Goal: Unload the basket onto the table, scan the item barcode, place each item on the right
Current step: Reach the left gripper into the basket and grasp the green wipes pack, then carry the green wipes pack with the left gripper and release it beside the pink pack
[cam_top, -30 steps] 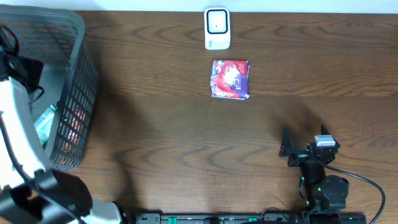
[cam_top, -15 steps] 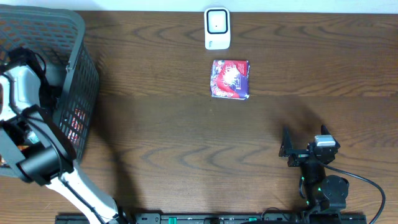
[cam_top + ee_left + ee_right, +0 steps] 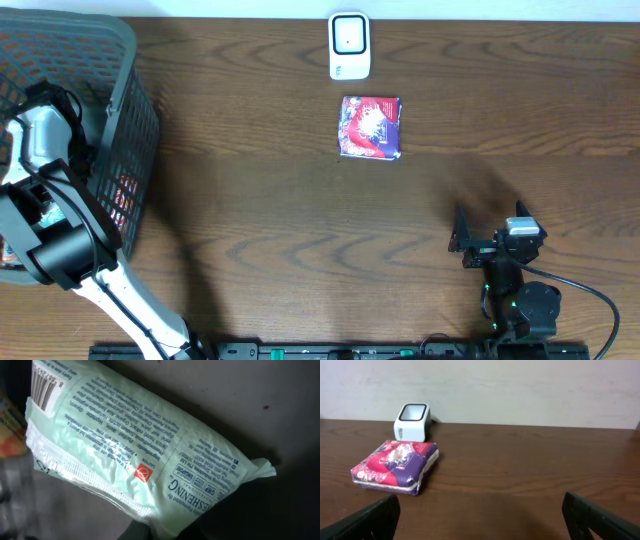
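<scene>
Green packet (image 3: 150, 445) lies inside the dark mesh basket (image 3: 125, 130) at the left end of the tabletop (image 3: 300, 220), its printed back turned to the left wrist camera with the barcode (image 3: 42, 382) at one end. The left fingers (image 3: 165, 532) are clenched right at the packet's lower edge, though I cannot tell whether they actually pinch the wrapper. The right fingers (image 3: 367, 520) are spread wide and grasp nothing, facing a red and purple packet (image 3: 395, 467) that lies just in front of the white scanner (image 3: 349, 45).
</scene>
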You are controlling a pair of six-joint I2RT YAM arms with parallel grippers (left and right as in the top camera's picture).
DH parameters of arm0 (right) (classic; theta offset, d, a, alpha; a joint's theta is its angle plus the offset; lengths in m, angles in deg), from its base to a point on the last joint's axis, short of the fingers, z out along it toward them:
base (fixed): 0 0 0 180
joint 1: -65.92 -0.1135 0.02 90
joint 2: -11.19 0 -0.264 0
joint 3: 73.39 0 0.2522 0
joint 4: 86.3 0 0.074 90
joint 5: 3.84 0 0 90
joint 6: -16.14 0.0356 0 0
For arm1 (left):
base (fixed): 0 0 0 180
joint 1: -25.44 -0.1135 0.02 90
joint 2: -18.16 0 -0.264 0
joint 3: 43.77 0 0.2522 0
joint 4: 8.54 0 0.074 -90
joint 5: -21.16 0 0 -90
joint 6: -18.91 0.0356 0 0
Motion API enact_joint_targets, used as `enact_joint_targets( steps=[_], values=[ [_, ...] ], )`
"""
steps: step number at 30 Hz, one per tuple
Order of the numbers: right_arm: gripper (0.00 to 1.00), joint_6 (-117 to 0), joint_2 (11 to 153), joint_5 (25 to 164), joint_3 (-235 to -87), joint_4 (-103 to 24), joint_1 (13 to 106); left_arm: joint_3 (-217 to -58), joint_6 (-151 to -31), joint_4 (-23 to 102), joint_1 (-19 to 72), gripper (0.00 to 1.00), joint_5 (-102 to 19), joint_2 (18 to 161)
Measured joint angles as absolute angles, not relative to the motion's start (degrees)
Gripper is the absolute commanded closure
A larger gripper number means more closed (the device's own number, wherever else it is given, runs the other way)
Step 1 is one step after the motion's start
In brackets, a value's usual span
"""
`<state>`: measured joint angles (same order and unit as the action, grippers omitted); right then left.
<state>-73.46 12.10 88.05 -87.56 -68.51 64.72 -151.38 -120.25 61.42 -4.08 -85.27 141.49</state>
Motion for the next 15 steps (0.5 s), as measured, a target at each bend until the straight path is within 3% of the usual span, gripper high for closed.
enact_joint_targets(
  steps=[7,15],
  values=[
    [0.01,-73.46,12.1,88.05,-87.56,-68.53,64.72,-151.2,-112.63,61.05,-4.18,0.93,-82.01,137.88],
    [0.01,-73.46,12.1,88.05,-87.56,-68.51,64.72,-151.44,-104.82,55.17,-0.58,0.93,-75.34,111.35]
  ],
)
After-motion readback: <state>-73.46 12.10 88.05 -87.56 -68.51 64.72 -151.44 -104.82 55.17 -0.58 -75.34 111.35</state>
